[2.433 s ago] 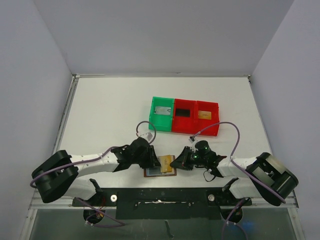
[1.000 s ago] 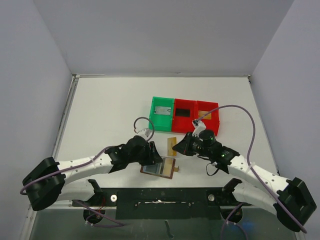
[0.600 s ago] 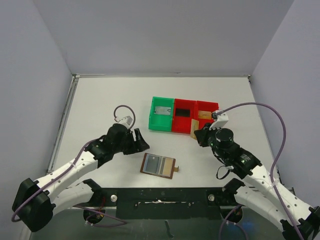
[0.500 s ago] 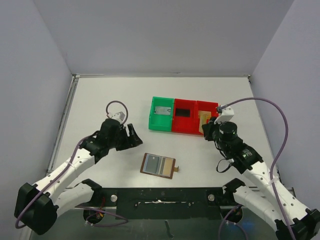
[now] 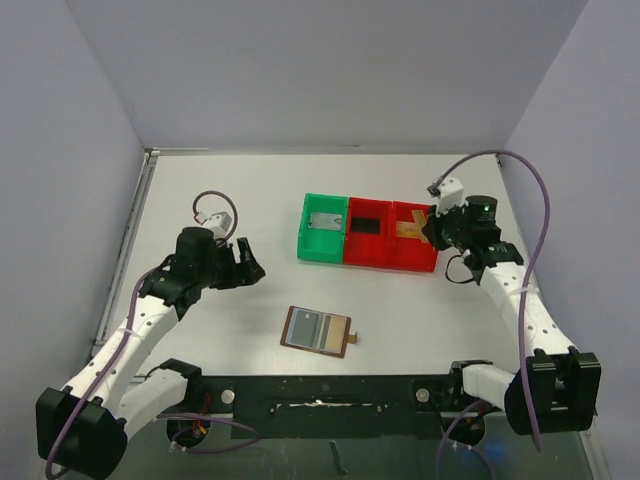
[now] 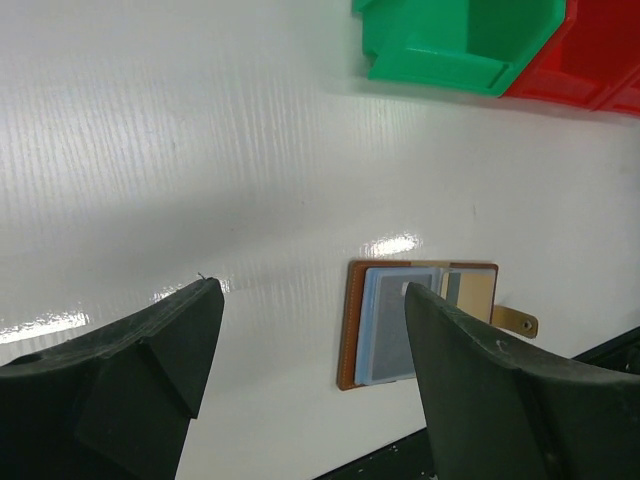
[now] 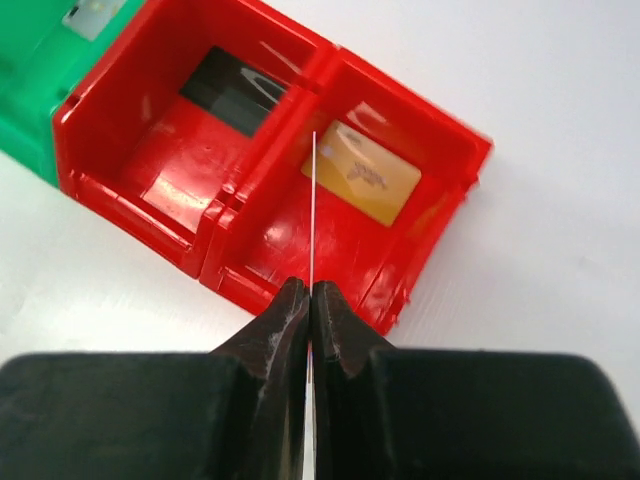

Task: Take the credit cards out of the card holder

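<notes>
Now the right jaws (image 7: 308, 290) pinch a card (image 7: 313, 210) edge-on just above the red tray's (image 7: 430, 235) right compartment, its length pointing away from them. The left jaws (image 6: 312, 295) hang spread; the wallet (image 6: 420, 322) lies open, well apart from that tray's near side.

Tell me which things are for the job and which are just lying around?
For the job: wallet; red tray; grey card; black card; gold card; thin card pinched edge-on in the right claw.
Just sitting there: green tray; table.
</notes>
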`<state>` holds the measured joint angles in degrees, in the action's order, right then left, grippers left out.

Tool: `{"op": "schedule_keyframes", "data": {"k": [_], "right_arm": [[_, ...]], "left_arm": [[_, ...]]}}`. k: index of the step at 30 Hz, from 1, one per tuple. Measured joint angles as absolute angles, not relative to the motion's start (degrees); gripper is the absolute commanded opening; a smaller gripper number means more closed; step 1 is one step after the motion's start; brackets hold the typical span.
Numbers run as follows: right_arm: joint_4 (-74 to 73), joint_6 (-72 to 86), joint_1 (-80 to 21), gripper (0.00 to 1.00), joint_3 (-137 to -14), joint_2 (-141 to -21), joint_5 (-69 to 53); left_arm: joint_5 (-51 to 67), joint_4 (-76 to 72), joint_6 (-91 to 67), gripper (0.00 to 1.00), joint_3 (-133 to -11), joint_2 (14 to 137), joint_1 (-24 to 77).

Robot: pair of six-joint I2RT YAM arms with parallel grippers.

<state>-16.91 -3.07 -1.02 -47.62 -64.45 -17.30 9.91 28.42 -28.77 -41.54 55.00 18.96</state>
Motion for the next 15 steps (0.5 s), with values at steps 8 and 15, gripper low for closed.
{"op": "schedule_keyframes", "data": {"k": [8, 15], "right_arm": [[-19.05, -29.82, -6.02, 0.0, -53.06, -73.6, -15.7], [-19.29, -45.06, -4.91, 0.0, -52.82, -79.55, -16.38]], "left_arm": [[9.89, 26.28, -25.08, 0.73, -39.77, 55.22, 18.48], [8.88, 25.87, -24.32, 0.73, -39.77, 55.2, 18.26]]}}
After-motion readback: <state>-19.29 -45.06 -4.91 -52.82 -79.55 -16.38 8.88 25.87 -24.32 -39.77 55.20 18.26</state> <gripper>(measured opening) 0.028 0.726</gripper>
